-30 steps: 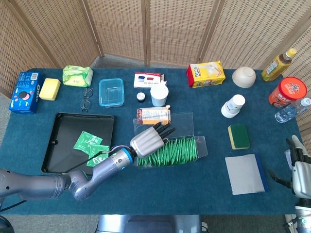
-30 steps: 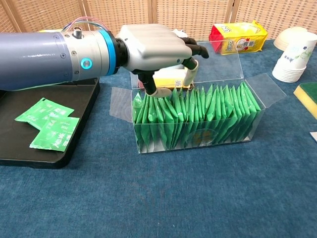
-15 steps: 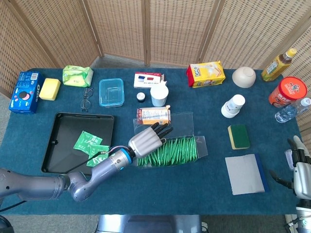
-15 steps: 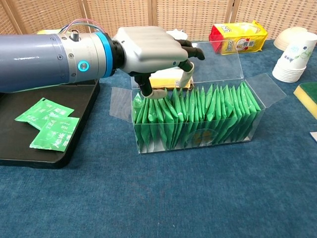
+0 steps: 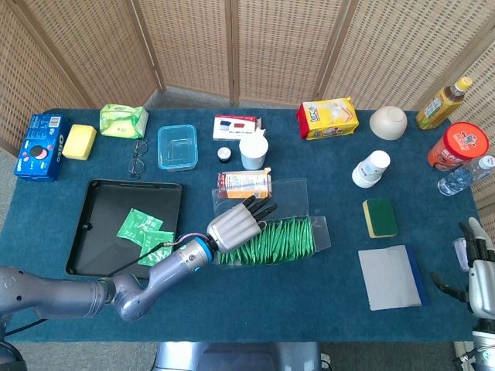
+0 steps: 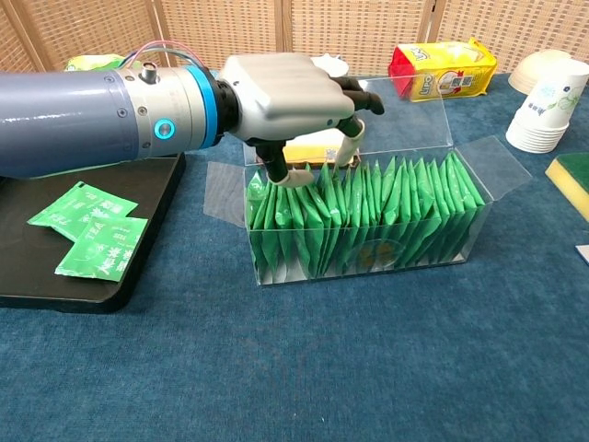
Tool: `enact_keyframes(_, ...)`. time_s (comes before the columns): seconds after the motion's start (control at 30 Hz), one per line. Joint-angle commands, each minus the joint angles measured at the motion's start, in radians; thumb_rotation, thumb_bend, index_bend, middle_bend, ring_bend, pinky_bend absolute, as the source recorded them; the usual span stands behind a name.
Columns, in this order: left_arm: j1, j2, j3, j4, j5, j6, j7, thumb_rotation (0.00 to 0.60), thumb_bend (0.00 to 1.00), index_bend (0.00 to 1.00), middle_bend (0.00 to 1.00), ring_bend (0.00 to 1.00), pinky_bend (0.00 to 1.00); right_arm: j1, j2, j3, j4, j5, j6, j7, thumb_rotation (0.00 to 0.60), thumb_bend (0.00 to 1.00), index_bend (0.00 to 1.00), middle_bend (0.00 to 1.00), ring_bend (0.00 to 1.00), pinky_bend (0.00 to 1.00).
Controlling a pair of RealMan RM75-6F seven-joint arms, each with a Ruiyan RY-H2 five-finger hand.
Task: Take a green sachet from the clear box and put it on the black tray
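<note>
1. Black tray (image 5: 97,197) at left on the desk (image 5: 309,290); two green sachets (image 6: 87,228) lie flat in it.
2. Left hand (image 6: 285,92) hovers over the left end of the clear box (image 6: 368,267). Fingers (image 6: 350,143) are curled down and apart, tips among the tops of the leftmost sachets in the box (image 6: 368,216); can't tell if one is pinched.
3. Those sachets stand upright in a packed row.
4. Right hand (image 5: 481,270) at the desk's far right edge, fingers spread, holding nothing.
</note>
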Motion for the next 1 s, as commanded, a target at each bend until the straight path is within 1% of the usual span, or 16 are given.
enact_keyframes(0.03, -0.002, -0.004, 0.002, 0.003, 0.000, 0.002, 0.002, 0.600, 0.35, 0.41, 0.04, 0.00, 0.15, -0.001, 0.000, 0.000, 0.002, 0.000, 0.001, 0.003, 0.600, 0.21, 0.00, 0.02, 0.06, 0.20)
enact_keyframes(0.27, -0.007, -0.024, 0.006, 0.026, 0.012, 0.014, 0.005, 0.600, 0.35, 0.47, 0.05, 0.00, 0.15, -0.005, -0.003, -0.001, 0.008, -0.001, 0.004, 0.008, 0.600, 0.21, 0.00, 0.02, 0.06, 0.20)
enact_keyframes(0.5, -0.012, -0.038, 0.007, 0.045, 0.017, 0.021, 0.012, 0.600, 0.35, 0.49, 0.06, 0.00, 0.15, -0.010, -0.002, -0.001, 0.009, -0.002, 0.007, 0.012, 0.600, 0.21, 0.00, 0.02, 0.06, 0.20)
enact_keyframes(0.77, -0.011, -0.051, 0.004, 0.061, 0.033, 0.035, -0.001, 0.600, 0.35, 0.58, 0.11, 0.00, 0.15, -0.013, -0.003, -0.002, 0.010, -0.004, 0.010, 0.016, 0.600, 0.21, 0.00, 0.02, 0.06, 0.20)
enact_keyframes(1.0, -0.010, -0.056, 0.005, 0.073, 0.045, 0.038, -0.013, 0.600, 0.35, 0.61, 0.13, 0.00, 0.15, -0.015, -0.003, 0.000, 0.012, -0.005, 0.014, 0.018, 0.600, 0.21, 0.00, 0.02, 0.06, 0.20)
